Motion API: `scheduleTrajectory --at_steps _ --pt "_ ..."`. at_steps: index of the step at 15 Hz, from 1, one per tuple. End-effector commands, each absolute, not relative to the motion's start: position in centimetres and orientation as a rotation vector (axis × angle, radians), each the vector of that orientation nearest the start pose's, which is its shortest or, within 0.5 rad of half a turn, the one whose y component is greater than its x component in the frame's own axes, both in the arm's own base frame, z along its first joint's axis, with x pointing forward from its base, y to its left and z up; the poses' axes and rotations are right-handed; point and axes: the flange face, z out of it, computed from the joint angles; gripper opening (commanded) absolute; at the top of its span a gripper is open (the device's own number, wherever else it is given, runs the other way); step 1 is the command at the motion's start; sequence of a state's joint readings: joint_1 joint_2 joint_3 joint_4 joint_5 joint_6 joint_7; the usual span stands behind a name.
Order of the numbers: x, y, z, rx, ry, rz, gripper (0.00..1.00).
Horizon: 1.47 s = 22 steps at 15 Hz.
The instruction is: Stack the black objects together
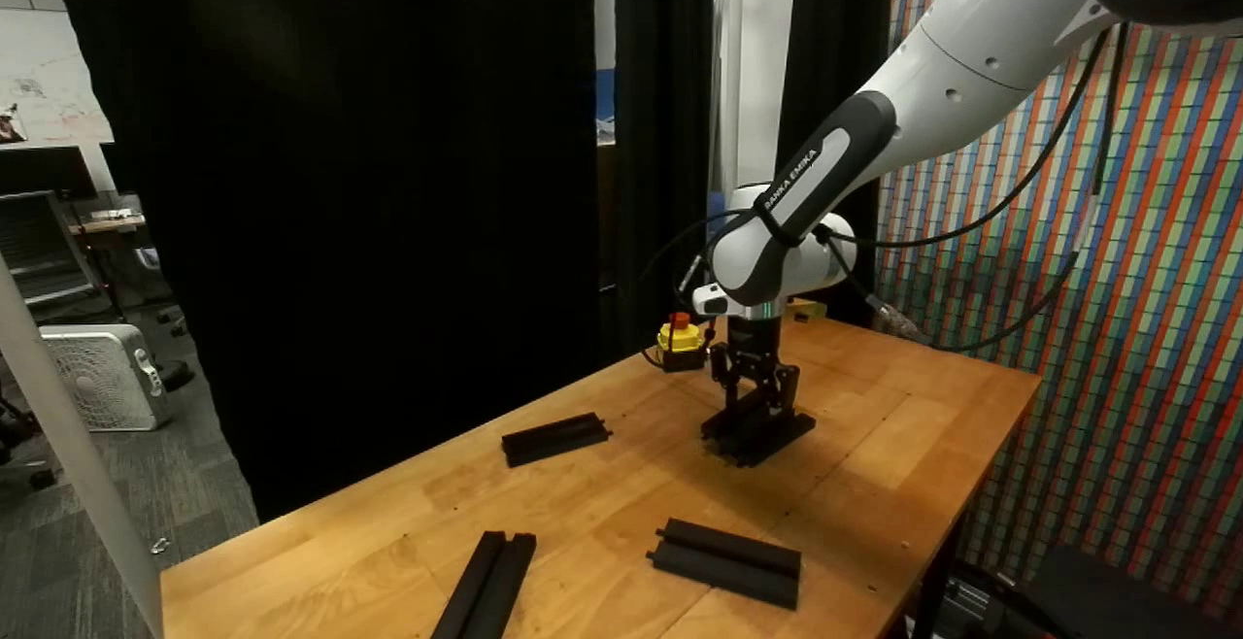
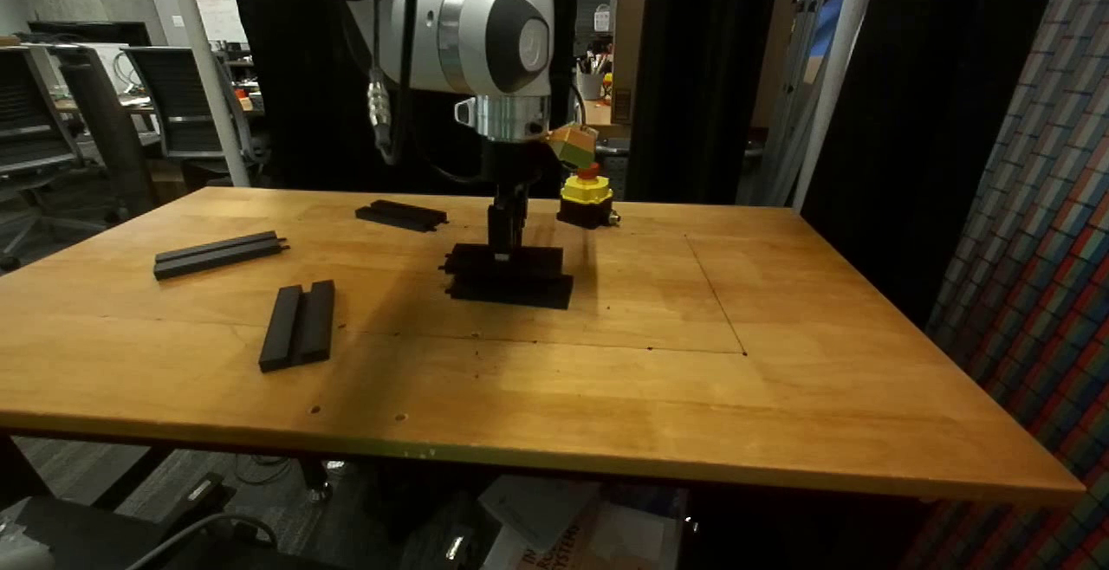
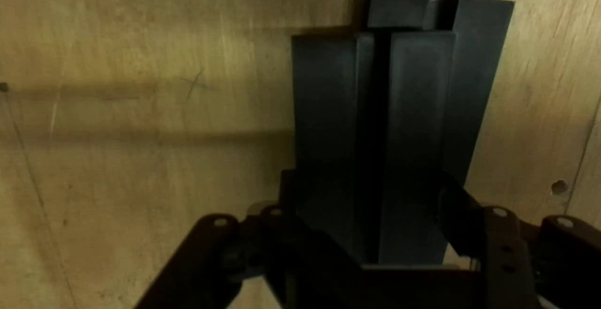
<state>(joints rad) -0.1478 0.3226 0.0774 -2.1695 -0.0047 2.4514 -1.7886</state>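
My gripper (image 3: 368, 198) is shut on a black object (image 3: 418, 112), one finger at each long side. This grooved bar overlaps another black object (image 3: 479, 65), shifted to the left of it in the wrist view and slightly turned. Whether the held bar rests on the lower one or hangs just above it, I cannot tell. In an exterior view the held bar (image 2: 541, 260) lies behind the lower bar (image 2: 520, 293). Three more black objects lie apart on the table: a far one (image 1: 554, 439), a near one (image 1: 723, 561), and one cut off by the frame's bottom edge (image 1: 486, 586).
A yellow-and-red round button on a black base (image 2: 586, 197) stands close behind the gripper, with a cable. The wooden table (image 2: 693, 414) ends at its front edge. Black curtains (image 1: 388, 183) hang along the far side.
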Motion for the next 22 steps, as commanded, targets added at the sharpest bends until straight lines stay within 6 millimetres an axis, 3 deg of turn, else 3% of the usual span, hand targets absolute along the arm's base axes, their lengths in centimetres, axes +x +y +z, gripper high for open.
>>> scheduleTrajectory --at_steps 1,11,22 --pt "54.1 -4.4 24.7 2.109 2.359 0.034 0.46" --pt "52.8 -4.6 24.3 2.148 2.293 0.035 0.46" --pt "52.5 -4.9 24.3 2.184 2.239 0.037 0.46"
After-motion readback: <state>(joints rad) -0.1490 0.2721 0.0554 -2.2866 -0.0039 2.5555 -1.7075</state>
